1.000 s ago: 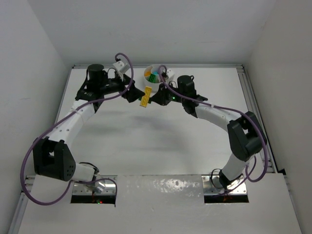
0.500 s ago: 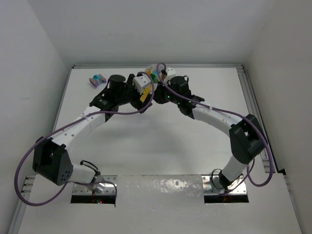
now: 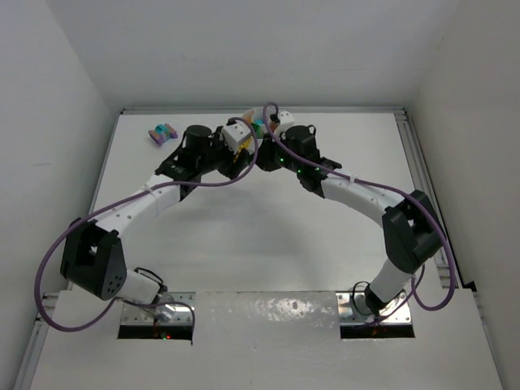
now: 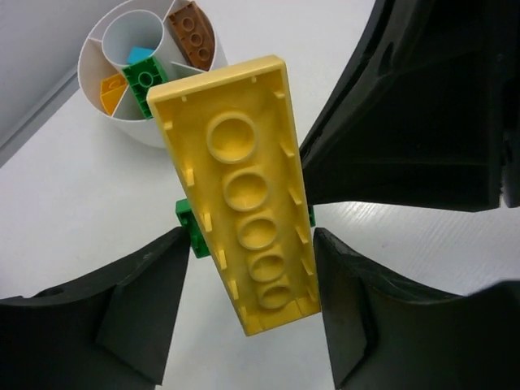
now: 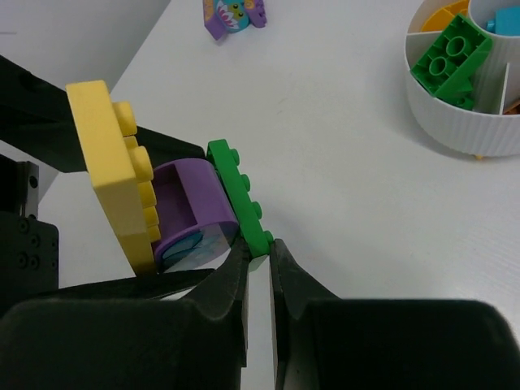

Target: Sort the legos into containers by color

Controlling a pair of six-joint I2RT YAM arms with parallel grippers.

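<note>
While right gripper (image 5: 258, 252) pinches green plate (image 5: 240, 195), yellow plate (image 4: 244, 187) inside left gripper (image 4: 248, 244)

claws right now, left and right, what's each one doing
left claw: fingers flank the yellow lego plate; whether it grips cannot be told
right claw: closed, pinching the end of the green lego plate

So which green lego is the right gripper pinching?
The thin green plate stuck on the purple piece, its lower edge pinched in the right gripper. The chunkier green brick lies loose in the white dish.
</note>
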